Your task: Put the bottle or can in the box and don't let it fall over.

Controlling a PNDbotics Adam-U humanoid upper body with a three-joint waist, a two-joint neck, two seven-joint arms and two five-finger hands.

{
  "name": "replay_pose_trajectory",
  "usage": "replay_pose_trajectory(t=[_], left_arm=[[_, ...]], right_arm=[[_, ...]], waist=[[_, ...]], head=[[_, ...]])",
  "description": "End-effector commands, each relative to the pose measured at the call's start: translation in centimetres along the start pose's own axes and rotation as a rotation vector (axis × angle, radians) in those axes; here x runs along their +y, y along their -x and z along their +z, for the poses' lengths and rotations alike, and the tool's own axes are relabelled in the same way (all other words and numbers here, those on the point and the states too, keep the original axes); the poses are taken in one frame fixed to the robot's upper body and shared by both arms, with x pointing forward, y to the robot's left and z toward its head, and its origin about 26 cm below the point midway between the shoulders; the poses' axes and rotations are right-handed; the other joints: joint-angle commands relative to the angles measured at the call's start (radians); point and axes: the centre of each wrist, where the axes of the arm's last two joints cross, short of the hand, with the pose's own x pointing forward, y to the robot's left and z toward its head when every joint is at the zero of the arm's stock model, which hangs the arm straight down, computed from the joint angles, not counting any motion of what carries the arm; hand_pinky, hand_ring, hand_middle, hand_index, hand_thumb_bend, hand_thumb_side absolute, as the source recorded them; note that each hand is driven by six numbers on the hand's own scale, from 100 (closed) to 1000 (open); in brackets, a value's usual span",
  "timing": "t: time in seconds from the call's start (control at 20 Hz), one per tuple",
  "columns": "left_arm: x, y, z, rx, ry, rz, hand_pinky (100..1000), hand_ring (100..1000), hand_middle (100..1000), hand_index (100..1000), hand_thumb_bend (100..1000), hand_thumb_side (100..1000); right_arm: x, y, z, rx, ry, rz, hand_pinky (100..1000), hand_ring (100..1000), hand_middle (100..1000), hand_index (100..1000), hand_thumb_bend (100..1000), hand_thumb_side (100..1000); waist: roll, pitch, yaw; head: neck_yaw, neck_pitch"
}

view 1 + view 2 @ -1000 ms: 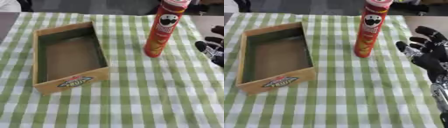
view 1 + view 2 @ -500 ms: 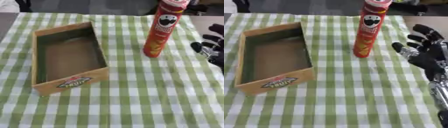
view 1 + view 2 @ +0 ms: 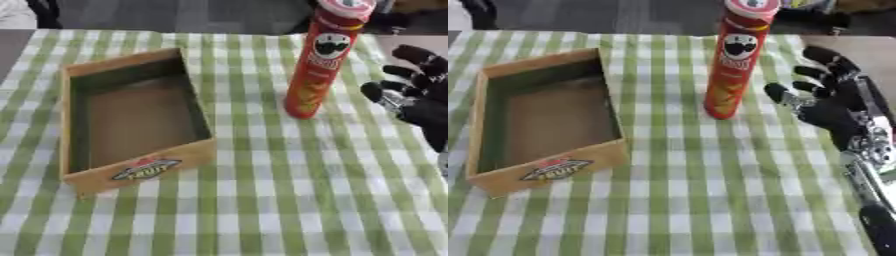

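Note:
A tall red crisp can (image 3: 733,59) stands upright on the green checked cloth, right of centre. To its left lies an open wooden box (image 3: 131,119) with a fruit label on its near wall; nothing is inside it. My right hand (image 3: 826,96) hovers just right of the can, fingers spread and open, its thumb pointing toward the can's lower half with a small gap between them. The left hand shows in neither view.
The green and white checked cloth (image 3: 262,200) covers the table to the near edge. Beyond the far edge are dark shapes and a grey floor. The right forearm (image 3: 872,165) runs down the right side.
My right hand has moved left and farther up the table, closing in on the can's right side. The can and box stand where they were.

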Motion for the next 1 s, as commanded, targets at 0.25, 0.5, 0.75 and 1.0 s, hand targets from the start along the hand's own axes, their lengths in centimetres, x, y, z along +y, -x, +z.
replay_pose_trajectory(t=[0.25,0.5,0.75,1.0], left_arm=[[0.1,-0.5,-0.3,-0.018,0.009,-0.006,880,928,799,864,301,564],[0.0,-0.5,-0.3,-0.016,0.013,-0.003,880,925,798,863,297,568],[0.0,-0.5,-0.3,-0.016,0.014,-0.002,880,925,798,863,297,568],[-0.2,-0.5,-0.4,-0.015,0.018,0.003,882,922,798,861,291,576]], right_arm=[[-0.4,-0.5,-1.6,-0.017,-0.033,0.012,787,896,913,856,755,163],[0.0,-0.3,-2.5,-0.016,-0.053,-0.010,787,900,914,859,757,165],[0.0,-0.1,-2.8,-0.016,-0.059,-0.018,787,899,914,859,754,162],[0.7,-0.6,-3.6,-0.038,-0.071,-0.054,785,890,910,857,713,121]], waist=[[0.008,-0.004,0.001],[0.010,0.003,0.004],[0.011,0.005,0.005],[0.009,0.014,0.009]], head=[[-0.005,-0.023],[-0.007,-0.030],[-0.008,-0.034],[-0.009,-0.042]])
